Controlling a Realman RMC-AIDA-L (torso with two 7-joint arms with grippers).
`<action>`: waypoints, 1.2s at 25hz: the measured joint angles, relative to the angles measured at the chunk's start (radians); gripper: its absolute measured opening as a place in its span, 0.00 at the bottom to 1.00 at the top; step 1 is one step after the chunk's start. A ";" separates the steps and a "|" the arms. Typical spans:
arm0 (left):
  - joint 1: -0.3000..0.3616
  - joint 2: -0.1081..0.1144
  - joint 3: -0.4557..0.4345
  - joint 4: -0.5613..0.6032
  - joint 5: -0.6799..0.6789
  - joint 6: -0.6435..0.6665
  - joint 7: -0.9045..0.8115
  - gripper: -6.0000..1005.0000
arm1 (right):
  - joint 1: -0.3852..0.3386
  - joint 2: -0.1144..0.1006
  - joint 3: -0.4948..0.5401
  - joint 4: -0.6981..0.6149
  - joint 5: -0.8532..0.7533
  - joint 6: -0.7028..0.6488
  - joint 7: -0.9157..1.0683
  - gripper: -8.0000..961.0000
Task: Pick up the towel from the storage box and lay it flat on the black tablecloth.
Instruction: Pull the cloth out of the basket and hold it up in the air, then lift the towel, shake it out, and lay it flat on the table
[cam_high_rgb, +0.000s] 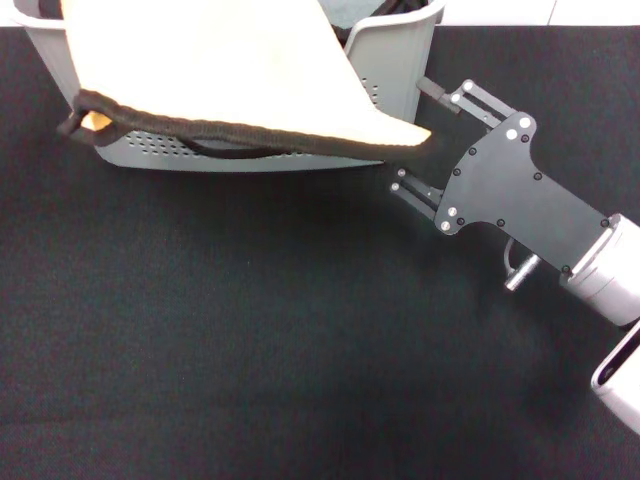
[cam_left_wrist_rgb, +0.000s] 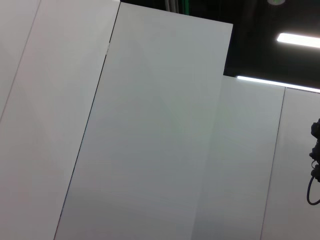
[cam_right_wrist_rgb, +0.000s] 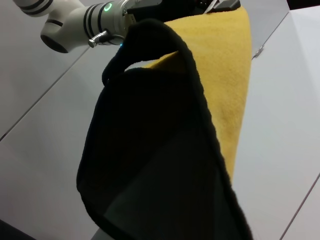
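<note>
The towel (cam_high_rgb: 200, 60) hangs spread in the air over the storage box (cam_high_rgb: 400, 60), its pale yellow side toward the head camera, with black edging and a small loop at the left. Its lower corner reaches between the fingers (cam_high_rgb: 440, 95) of my right gripper (cam_high_rgb: 408, 132), which stand wide apart in front of the box. In the right wrist view the towel (cam_right_wrist_rgb: 225, 60) hangs close, its dark side foremost, from my left gripper (cam_right_wrist_rgb: 165, 4) at the top. The black tablecloth (cam_high_rgb: 250, 350) covers the table below.
The storage box stands at the far edge of the tablecloth, with something dark inside it. White wall panels (cam_left_wrist_rgb: 150, 125) and a ceiling light fill the left wrist view.
</note>
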 joint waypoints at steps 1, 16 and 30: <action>0.000 0.000 0.000 0.000 0.000 0.000 0.000 0.04 | 0.000 0.000 0.000 0.000 0.000 0.000 0.000 0.73; -0.004 -0.003 -0.001 0.000 0.026 -0.004 0.004 0.04 | -0.014 0.000 -0.015 -0.001 0.002 -0.009 -0.037 0.23; 0.002 -0.006 -0.003 -0.029 0.053 -0.005 0.026 0.04 | -0.015 0.000 -0.019 -0.004 0.012 -0.002 -0.095 0.02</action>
